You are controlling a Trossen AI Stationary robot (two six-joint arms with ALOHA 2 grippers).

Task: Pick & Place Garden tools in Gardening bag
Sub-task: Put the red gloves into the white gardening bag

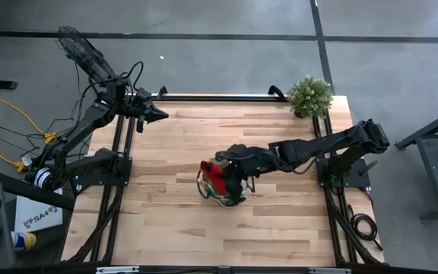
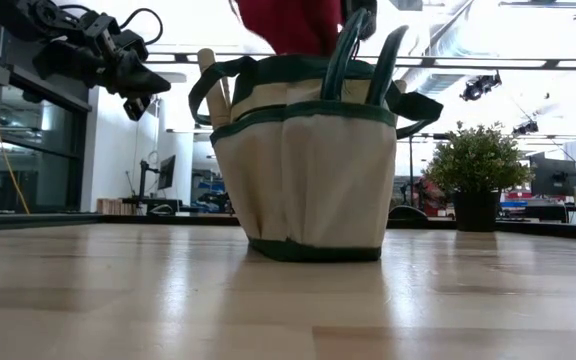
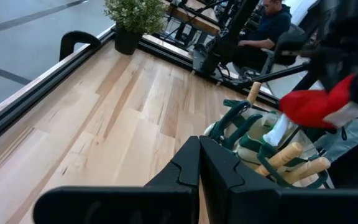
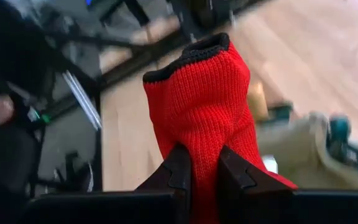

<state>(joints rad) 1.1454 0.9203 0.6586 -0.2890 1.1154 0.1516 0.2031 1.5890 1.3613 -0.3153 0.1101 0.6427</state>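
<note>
Presently: my right gripper (image 4: 202,163) pinches the red glove (image 4: 202,106), held just above the gardening bag (image 2: 300,165) at mid-table. Already stowed: wooden-handled tools (image 3: 294,163) and green-handled ones (image 2: 363,55), standing in the bag and its pockets. No other garden tools lie loose on the table (image 1: 173,221). Outstanding: lower and let go the glove. My left gripper (image 1: 157,115), fingers closed on nothing, waits near the far edge, beside the left frame
</note>
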